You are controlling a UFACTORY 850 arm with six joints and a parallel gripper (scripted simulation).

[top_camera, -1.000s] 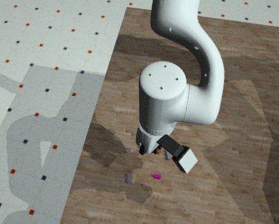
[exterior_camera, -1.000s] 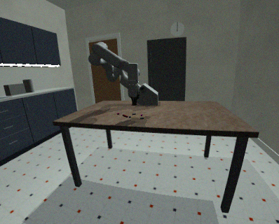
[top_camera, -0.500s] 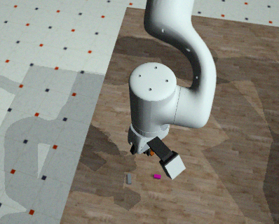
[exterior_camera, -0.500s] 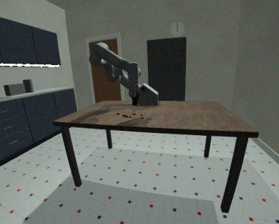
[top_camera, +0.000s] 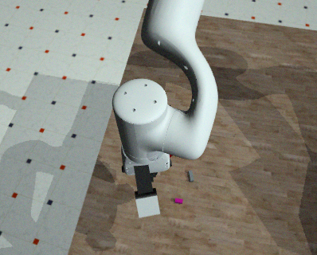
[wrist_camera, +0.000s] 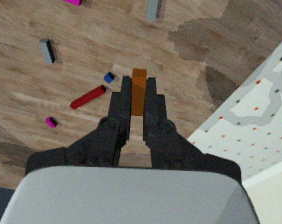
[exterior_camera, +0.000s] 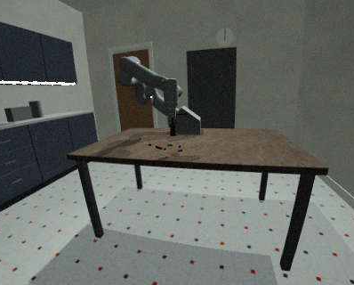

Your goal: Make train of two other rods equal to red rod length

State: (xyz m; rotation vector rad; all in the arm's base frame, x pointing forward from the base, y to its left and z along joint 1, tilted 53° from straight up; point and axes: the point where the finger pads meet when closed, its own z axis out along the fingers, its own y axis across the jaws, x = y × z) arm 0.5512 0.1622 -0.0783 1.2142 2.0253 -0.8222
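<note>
In the wrist view my gripper (wrist_camera: 138, 91) is shut on an orange rod (wrist_camera: 138, 92) and holds it above the table. Below it lie a red rod (wrist_camera: 88, 97), a small blue rod (wrist_camera: 109, 77), a grey rod (wrist_camera: 47, 51) at the left, a second grey rod (wrist_camera: 153, 10) at the top, a magenta rod (wrist_camera: 51, 122) at the lower left, and another magenta rod (wrist_camera: 72, 2) at the top edge. The top view shows a grey rod (top_camera: 191, 175) and a magenta rod (top_camera: 178, 201) beside the arm, which hides the other rods.
The table's edge (wrist_camera: 212, 117) runs close to the right of the gripper in the wrist view, with tiled floor beyond. In the exterior view the arm (exterior_camera: 172, 126) stands over the rods (exterior_camera: 165, 147) near the table's left part.
</note>
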